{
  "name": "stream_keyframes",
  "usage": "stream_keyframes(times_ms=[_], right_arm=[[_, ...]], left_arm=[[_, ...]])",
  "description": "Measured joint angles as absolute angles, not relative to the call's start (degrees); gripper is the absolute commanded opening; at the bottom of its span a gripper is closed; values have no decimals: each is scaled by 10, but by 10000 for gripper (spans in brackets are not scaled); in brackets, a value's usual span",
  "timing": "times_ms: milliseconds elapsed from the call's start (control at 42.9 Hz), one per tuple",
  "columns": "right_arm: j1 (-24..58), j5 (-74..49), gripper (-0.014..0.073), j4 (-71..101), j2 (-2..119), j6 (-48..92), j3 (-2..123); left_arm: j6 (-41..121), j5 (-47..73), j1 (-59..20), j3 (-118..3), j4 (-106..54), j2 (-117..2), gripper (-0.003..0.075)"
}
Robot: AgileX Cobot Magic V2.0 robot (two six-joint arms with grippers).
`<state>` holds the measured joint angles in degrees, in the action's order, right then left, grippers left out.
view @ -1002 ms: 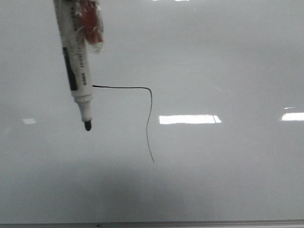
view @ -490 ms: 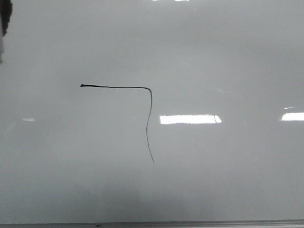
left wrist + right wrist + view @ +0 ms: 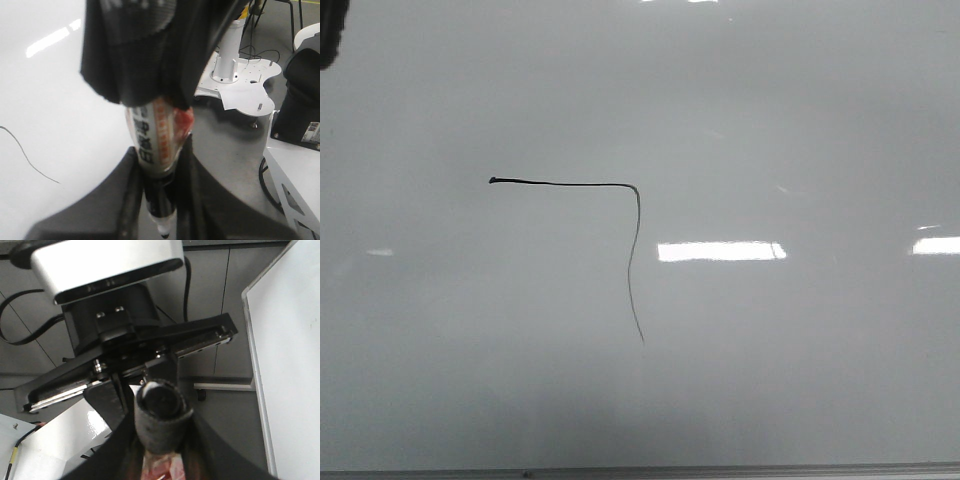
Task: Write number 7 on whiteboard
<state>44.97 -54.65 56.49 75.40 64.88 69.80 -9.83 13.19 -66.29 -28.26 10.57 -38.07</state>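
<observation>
In the left wrist view the left gripper (image 3: 161, 195) is clenched on a marker (image 3: 157, 150), its dark fingers (image 3: 131, 200) pressing both sides of the white barrel with red and black print. The marker's tip points out past the fingertips and touches nothing. The right gripper's dark fingers cover the barrel's upper end. Beside the gripper lies the whiteboard (image 3: 45, 110), with the thin tail of the pen line well apart from the tip. On the other side is grey floor with a white robot base (image 3: 235, 80) and a dark seat (image 3: 300, 105).

In the right wrist view the right gripper (image 3: 159, 460) has its fingers around the same marker, with red and white showing lower down. How firmly they grip it I cannot tell. The whiteboard's framed edge (image 3: 255, 385) runs along one side of that view, grey cabinets behind.

In the front view the grey frame strip (image 3: 720, 470) bounds the board's near edge. Above it the number 7 (image 3: 633, 250) sits left of centre: a straight top stroke, a corner, then a wavy downstroke. Bare glossy surface surrounds it on all sides, with bright reflections (image 3: 720, 251) to its right. A dark shape (image 3: 330, 35) sits at the far upper left corner, too cut off to identify.
</observation>
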Motion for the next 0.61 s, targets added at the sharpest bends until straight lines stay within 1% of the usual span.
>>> stream_keyframes(times_ms=[70, 140, 163, 280, 373, 490, 606], right_arm=[[451, -544, 454, 566, 754, 649, 698], [451, -535, 545, 567, 753, 649, 698], [451, -530, 552, 567, 751, 649, 698], [449, -501, 547, 569, 737, 646, 698], [436, -483, 531, 561, 716, 631, 698], [397, -462, 479, 526, 676, 585, 682], [338, -438, 414, 483, 613, 528, 625]], left_arm=[[-98, 134, -663, -283, 106, -381, -1], [-98, 150, -663, -284, 106, -381, -1], [-99, 162, -663, -284, 106, -382, 0], [-118, 213, -655, -284, 106, -393, 0], [-163, 253, -623, -284, 114, -404, 0], [-240, 314, -538, -294, 160, -419, -1], [-264, 359, -418, -316, 210, -431, -1]])
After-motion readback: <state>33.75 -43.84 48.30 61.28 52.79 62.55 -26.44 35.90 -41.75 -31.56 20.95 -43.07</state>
